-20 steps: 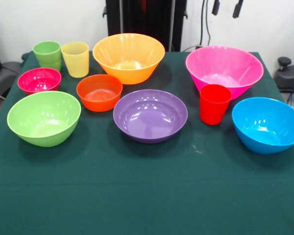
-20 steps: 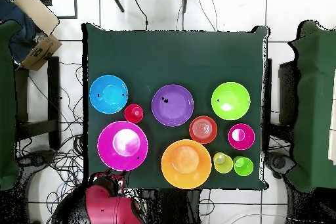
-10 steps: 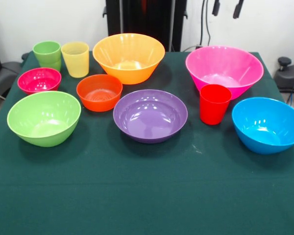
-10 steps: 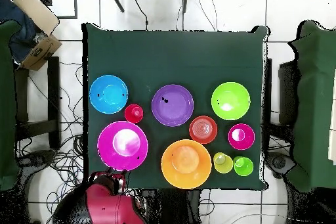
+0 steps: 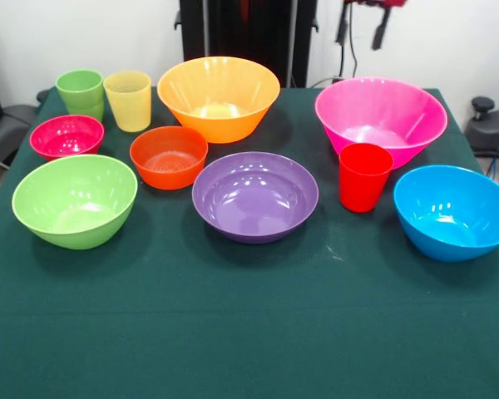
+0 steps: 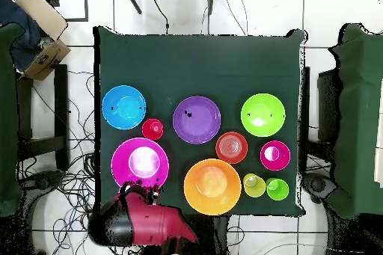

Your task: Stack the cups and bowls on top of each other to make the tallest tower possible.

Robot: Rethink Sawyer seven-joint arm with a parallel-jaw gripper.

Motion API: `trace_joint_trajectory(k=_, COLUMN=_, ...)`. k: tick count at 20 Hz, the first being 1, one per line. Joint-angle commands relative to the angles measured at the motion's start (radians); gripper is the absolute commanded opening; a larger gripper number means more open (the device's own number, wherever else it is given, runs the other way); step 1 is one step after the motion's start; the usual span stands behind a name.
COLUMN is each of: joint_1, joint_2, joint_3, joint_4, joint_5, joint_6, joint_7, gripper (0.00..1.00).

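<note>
the gripper (image 5: 363,23) now shows lower at the top edge of the front view than half a second ago, with red parts of the arm above it, and it hangs behind and above the pink bowl (image 5: 381,119). its two dark fingers are apart, so it is open and it holds nothing. in the overhead view the red arm (image 6: 153,223) has swung out from the base and now reaches toward the pink bowl's near rim.

nothing on the green tablecloth (image 5: 249,332) has moved. every piece stands alone: the orange bowl (image 5: 219,97), the purple bowl (image 5: 255,196), the lime-green bowl (image 5: 75,200), the blue bowl (image 5: 454,211), the small red-orange bowl (image 5: 168,156) and the magenta bowl (image 5: 66,136). the green cup (image 5: 81,92) and pale yellow cup (image 5: 128,100) stand side by side, and the red cup (image 5: 364,176) stands just in front of the pink bowl.

so no tower exists yet. i judge the arm is starting its first approach, probably to the pink bowl.
</note>
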Motion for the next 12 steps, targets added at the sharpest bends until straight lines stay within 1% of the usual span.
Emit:
trace_joint_trajectory(k=1, joint_1=-0.125, joint_2=0.12, joint_3=0.096, joint_4=-0.088, joint_5=-0.152, joint_6=0.018, joint_7=-0.078, gripper=1.0)
trace_joint_trajectory(k=3, joint_1=-0.184, joint_2=0.151, joint_3=0.106, joint_4=-0.136, joint_5=-0.206, joint_6=0.007, joint_7=-0.106, gripper=1.0)
trace_joint_trajectory(k=5, joint_1=-0.246, joint_2=0.178, joint_3=0.131, joint_4=-0.173, joint_5=-0.246, joint_6=0.006, joint_7=-0.116, gripper=1.0)
trace_joint_trajectory(k=8, joint_1=-0.314, joint_2=0.19, joint_3=0.171, joint_4=-0.23, joint_5=-0.311, joint_6=0.024, joint_7=-0.135, gripper=1.0)
trace_joint_trajectory(k=12, joint_1=-0.39, joint_2=0.181, joint_3=0.229, joint_4=-0.277, joint_5=-0.353, joint_6=0.129, joint_7=-0.159, gripper=1.0)
